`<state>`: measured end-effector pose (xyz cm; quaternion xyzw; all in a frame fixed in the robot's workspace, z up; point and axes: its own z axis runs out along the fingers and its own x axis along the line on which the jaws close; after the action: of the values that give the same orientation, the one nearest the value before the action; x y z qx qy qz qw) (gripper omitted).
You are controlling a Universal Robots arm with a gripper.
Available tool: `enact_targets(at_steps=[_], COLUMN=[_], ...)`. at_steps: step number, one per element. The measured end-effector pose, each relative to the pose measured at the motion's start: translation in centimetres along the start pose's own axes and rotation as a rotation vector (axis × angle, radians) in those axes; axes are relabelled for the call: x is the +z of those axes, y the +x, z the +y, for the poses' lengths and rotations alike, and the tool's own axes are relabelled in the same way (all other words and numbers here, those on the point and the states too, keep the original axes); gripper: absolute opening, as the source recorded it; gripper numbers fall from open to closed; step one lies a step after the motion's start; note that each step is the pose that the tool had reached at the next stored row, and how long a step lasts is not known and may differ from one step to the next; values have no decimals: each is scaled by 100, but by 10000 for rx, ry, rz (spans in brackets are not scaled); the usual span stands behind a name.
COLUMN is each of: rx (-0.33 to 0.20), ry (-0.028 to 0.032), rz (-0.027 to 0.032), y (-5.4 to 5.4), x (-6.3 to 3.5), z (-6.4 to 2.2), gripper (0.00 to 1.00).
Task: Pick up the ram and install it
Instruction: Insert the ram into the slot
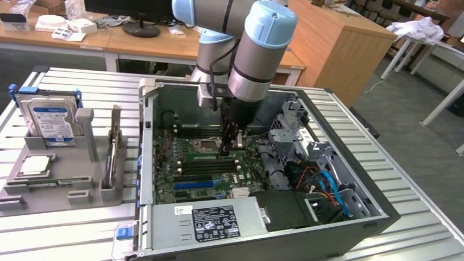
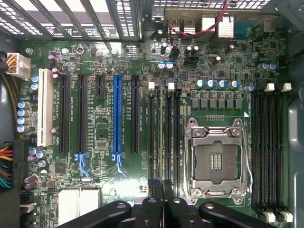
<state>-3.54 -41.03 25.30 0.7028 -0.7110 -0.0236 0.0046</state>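
- step in hand: the install part. the arm reaches down into the open computer case (image 1: 362,217), which stands on the table (image 1: 73,239).
- end effector (image 1: 233,144) is narrow, with the fingers almost together, low over the motherboard (image 2: 104,137).
- the ram (image 2: 164,137) shows edge-on as a thin pale line along the middle slot of the bank just beside the cpu socket (image 2: 217,159). in the exterior view it is a green strip (image 1: 203,156) on the exterior view's left of the fingers.
- in the wrist view the end effector (image 2: 164,209) sits partway along that stick. i cannot tell whether it pinches the edge or only rests on it.
- i cannot tell whether the stick is fully seated. the white clips (image 2: 151,85) at the far slot ends are too small to read.
- judgement: pick-up looks done and the task is near its end.
- judgement: seating calls for a straight push down, the stick kept square in its slot, and no sideways load on the neighbouring slots.
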Motion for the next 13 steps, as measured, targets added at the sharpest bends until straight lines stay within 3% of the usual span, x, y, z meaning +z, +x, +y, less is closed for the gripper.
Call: enact_targets(at_steps=[13], rx=[31], ry=[1], rz=[-1], y=[38], x=[2], z=[11], gripper=[12])
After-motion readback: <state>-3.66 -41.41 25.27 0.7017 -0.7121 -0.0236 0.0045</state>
